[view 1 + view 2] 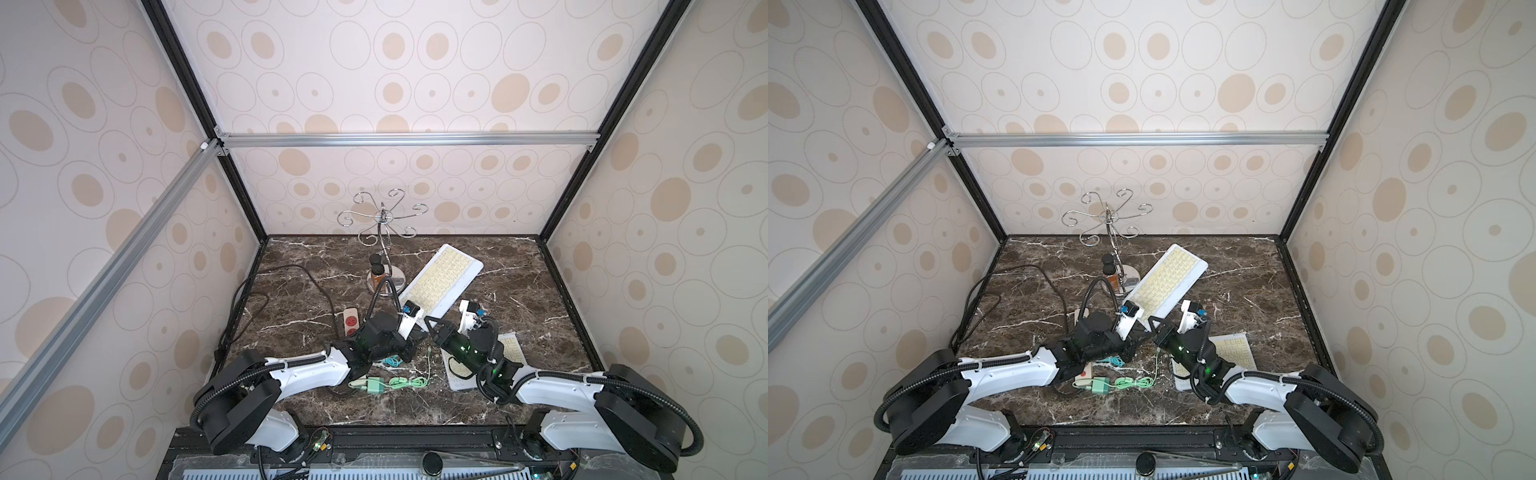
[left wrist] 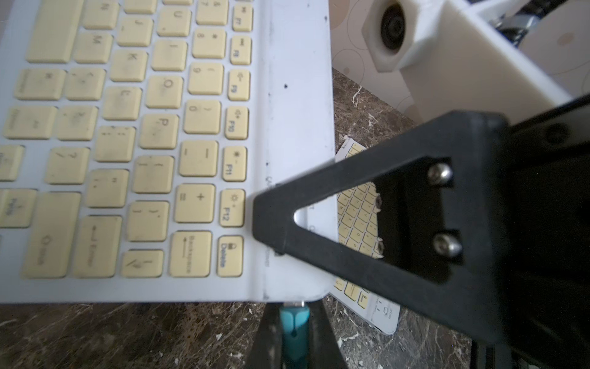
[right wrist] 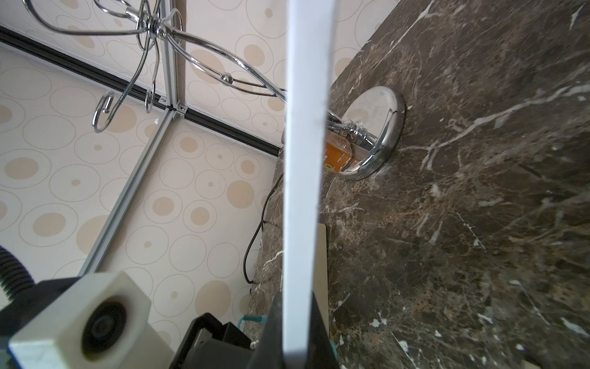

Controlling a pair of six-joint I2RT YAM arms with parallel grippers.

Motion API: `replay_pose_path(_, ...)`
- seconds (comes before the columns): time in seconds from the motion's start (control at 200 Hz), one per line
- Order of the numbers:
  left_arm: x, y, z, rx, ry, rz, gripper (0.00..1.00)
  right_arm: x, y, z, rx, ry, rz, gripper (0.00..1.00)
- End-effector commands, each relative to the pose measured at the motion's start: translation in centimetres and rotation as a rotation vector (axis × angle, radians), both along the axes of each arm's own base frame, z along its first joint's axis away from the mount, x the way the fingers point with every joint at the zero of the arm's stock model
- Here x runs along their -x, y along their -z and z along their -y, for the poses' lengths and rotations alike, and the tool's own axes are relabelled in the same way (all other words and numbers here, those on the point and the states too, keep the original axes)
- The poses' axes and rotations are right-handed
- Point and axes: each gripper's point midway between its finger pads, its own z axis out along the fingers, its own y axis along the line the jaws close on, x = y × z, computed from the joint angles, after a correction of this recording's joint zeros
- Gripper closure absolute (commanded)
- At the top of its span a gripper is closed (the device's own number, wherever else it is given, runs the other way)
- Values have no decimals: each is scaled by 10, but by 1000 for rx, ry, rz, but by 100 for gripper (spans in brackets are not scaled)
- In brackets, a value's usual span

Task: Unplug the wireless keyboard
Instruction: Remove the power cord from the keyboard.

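Pull-out step: plug [image 2: 293, 332] gripped, keyboard [image 2: 297, 127] braced.
The left gripper [image 2: 293, 314] clamps the plug, which sits in the keyboard's edge just ahead of it. The right gripper [image 3: 297, 306] pinches the keyboard's corner. The next move likely calls for a straight pull back with the keyboard held firm.

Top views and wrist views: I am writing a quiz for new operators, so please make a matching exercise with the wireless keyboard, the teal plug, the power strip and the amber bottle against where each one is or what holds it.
Things:
1. wireless keyboard
2. teal plug
3. power strip
4. amber bottle

Places or states:
A. beside the base of the chrome stand
B. pinched by the left gripper
C. clamped at its edge by the right gripper
D. lying on the marble table, in no gripper

Pairs: 1-C, 2-B, 3-D, 4-A
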Motion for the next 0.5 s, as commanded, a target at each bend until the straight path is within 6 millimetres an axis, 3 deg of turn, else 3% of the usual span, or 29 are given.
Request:
replay_pose_path(0.0,23,-12,9,62,106,-7,100,-21,-7,32,-2,169,44,100)
replay_pose_path(0.495,32,-9,2,104,109,-15,100,-23,-3,41,24,209,47,100)
